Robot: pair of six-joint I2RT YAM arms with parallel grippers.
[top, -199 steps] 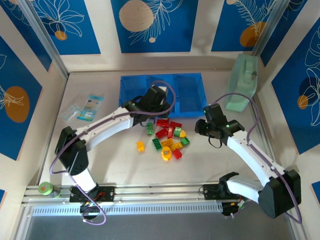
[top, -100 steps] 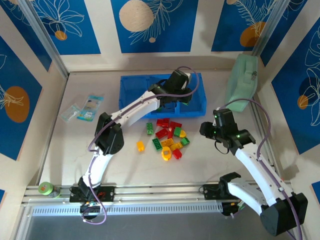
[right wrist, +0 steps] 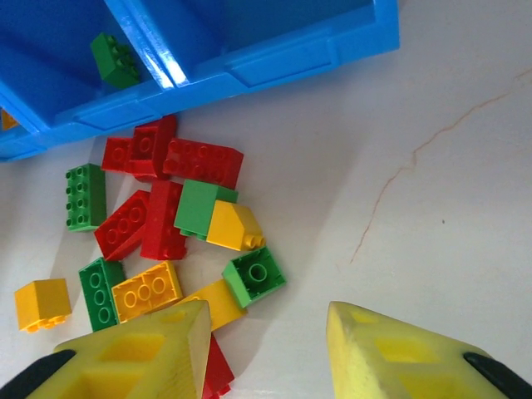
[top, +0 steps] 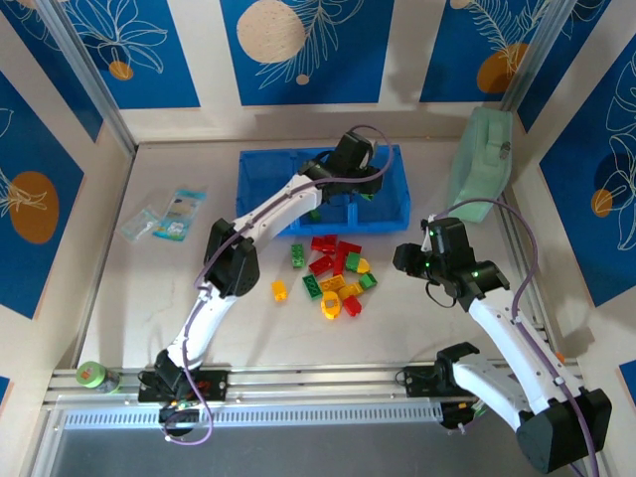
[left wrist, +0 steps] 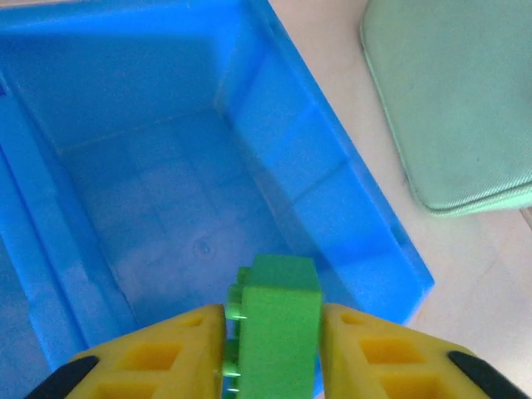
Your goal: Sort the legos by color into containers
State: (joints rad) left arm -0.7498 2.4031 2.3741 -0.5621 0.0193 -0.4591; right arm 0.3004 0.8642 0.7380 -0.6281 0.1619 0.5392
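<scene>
My left gripper hangs over the right compartment of the blue tray, shut on a green lego held upright between its yellow fingers. Below the brick, that compartment's floor is bare. Another green lego lies in the middle compartment. The loose pile of red, green and yellow legos sits on the table just in front of the tray, with one yellow brick apart to its left. My right gripper is open, held above the table beside the pile's right edge, near a green brick.
A pale green bag lies at the back right, close to the tray's right end. Clear packets with blue print lie at the left. A green tape roll sits by the front rail. Walls close in the table on three sides.
The left arm swung across to the tray's right compartment, carrying the green lego. The right gripper stayed to the right of the pile.
</scene>
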